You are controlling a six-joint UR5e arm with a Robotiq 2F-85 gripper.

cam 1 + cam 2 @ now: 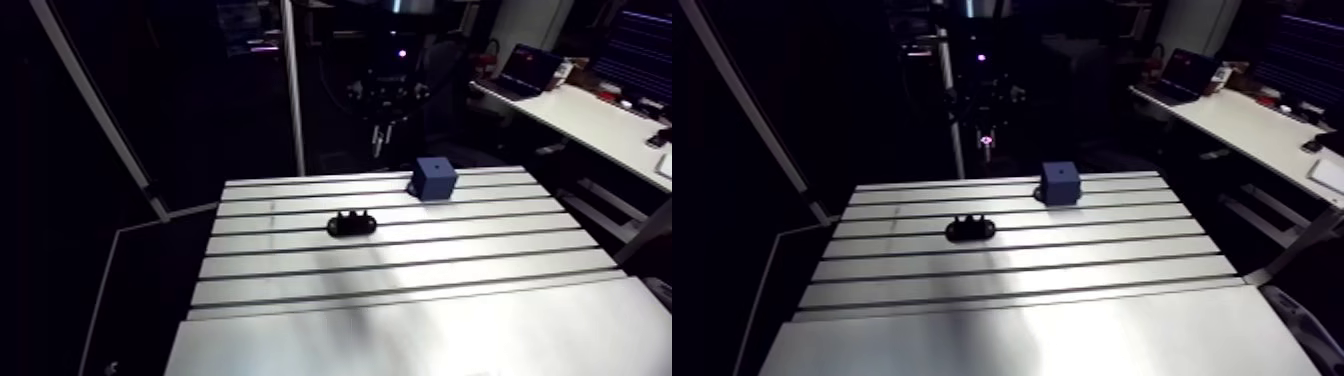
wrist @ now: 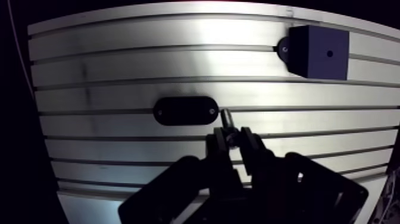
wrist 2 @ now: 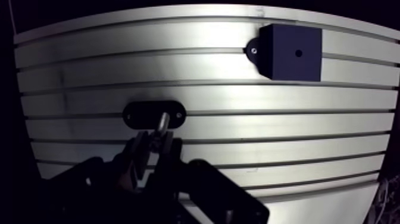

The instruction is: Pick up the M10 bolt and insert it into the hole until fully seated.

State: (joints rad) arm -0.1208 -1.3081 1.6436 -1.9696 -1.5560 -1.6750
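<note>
In the wrist view my gripper (image 2: 234, 138) is shut on a slim metal bolt (image 2: 228, 121), whose shank sticks out past the fingertips. The gripper hangs well above the slotted table (image 2: 119, 65). Beneath the bolt's tip lies a black oval holder (image 2: 184, 111). Farther ahead and to one side stands a dark blue block (image 2: 318, 50) with a small hole (image 2: 329, 53) in its upper face. The arm view shows the holder (image 1: 351, 224) mid-table, the blue block (image 1: 435, 178) near the far edge, and the gripper (image 1: 383, 135) high behind them.
Long grooves run across the table (image 1: 400, 290). A slanted white frame bar (image 1: 100, 120) stands at the left, and an upright post (image 1: 293, 90) rises behind the far edge. The table's edges drop off at the left and right.
</note>
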